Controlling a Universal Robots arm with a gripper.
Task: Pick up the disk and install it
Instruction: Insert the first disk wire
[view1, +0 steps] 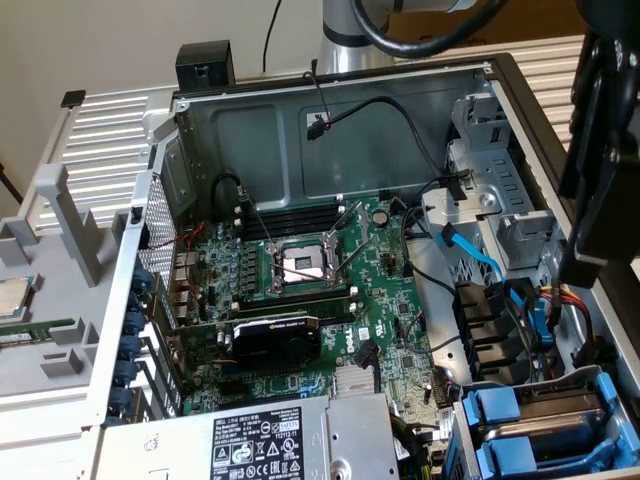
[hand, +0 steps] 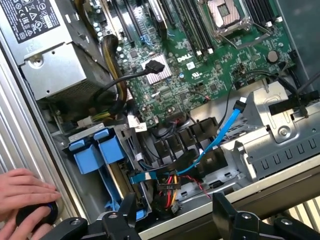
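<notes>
Blue plastic drive frames (view1: 497, 410), two of them side by side in the bay at the corner of the open grey metal PC case (view1: 250, 130), right next to the silver power-supply box with the black-and-white warning label (view1: 250, 445). No white label or silver drive face is readable in either view, so I cannot tell which frame carries the disk; my guess is one of these two. Black two-finger gripper (hand: 174, 200) has its fingers spread wide, with nothing held between them. In the exterior view it hangs over the case wall at the exterior view's right, higher than the bay and farther from the camera; the frames sit lower, at the near corner. Wrist view agrees: the frames (hand: 92, 150) are not under the gap between the fingers. They sit offset past one finger, toward the power supply. Under the gap are the red-yellow-black cable bundle (hand: 170, 185) and the case rim. The frames' long axis looks to run from the blue handles out toward the case wall, roughly crosswise to the line joining the fingers, but that's a judgement. Person's hand (hand: 25, 192) rests on a black round knob (hand: 35, 216) outside the case, on the frames' side.
</notes>
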